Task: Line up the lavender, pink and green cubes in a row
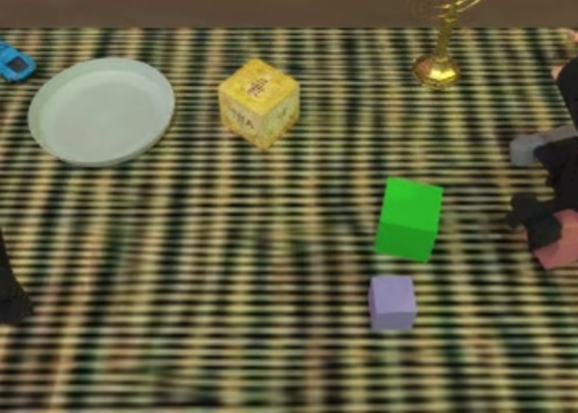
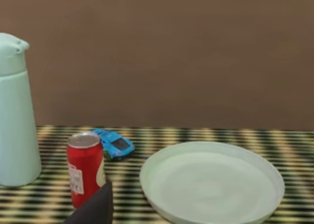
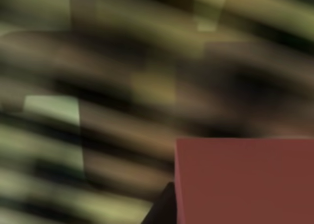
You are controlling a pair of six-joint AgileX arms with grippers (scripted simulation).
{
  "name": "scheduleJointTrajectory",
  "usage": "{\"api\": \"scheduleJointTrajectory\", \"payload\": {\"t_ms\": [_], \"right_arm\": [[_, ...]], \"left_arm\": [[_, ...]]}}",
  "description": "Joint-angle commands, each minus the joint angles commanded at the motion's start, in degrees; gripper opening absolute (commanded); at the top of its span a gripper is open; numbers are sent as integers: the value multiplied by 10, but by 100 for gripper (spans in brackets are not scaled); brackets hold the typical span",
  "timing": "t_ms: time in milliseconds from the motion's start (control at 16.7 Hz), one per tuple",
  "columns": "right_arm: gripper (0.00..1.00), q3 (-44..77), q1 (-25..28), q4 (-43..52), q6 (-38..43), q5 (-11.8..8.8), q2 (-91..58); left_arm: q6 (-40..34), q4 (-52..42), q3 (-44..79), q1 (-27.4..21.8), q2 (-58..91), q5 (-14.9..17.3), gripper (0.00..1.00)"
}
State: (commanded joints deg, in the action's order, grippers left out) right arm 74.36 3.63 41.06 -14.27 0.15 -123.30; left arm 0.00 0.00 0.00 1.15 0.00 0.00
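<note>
The green cube [image 1: 409,219] stands right of the table's middle, and the smaller lavender cube [image 1: 392,302] sits just in front of it with a small gap. At the table's right edge my right gripper [image 1: 542,221] is shut on the pink cube [image 1: 564,243], which is partly cut off by the picture's edge. In the right wrist view the pink cube [image 3: 245,180] fills the lower corner, and one dark finger [image 3: 164,209] lies flat against its side. The other finger is hidden. My left arm [image 1: 9,295] is parked at the table's left edge.
A pale green plate [image 1: 101,110] lies at the back left, with a blue toy car [image 1: 13,63] beside it. A yellow TEA cube [image 1: 259,103] stands at the back middle and a gold stand [image 1: 440,70] at the back right. The left wrist view also shows a red can [image 2: 86,167] and a pale jug [image 2: 14,111].
</note>
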Motion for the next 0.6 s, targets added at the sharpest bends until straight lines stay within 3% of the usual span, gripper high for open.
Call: {"api": "scheduleJointTrajectory", "payload": {"t_ms": [360,600], "right_arm": [[0,6,0,9,2,-3,16],[0,40,1,75,2,-4,44]], "left_arm": [[0,0,0,0,0,0,100],[0,0,0,0,0,0,100]]}}
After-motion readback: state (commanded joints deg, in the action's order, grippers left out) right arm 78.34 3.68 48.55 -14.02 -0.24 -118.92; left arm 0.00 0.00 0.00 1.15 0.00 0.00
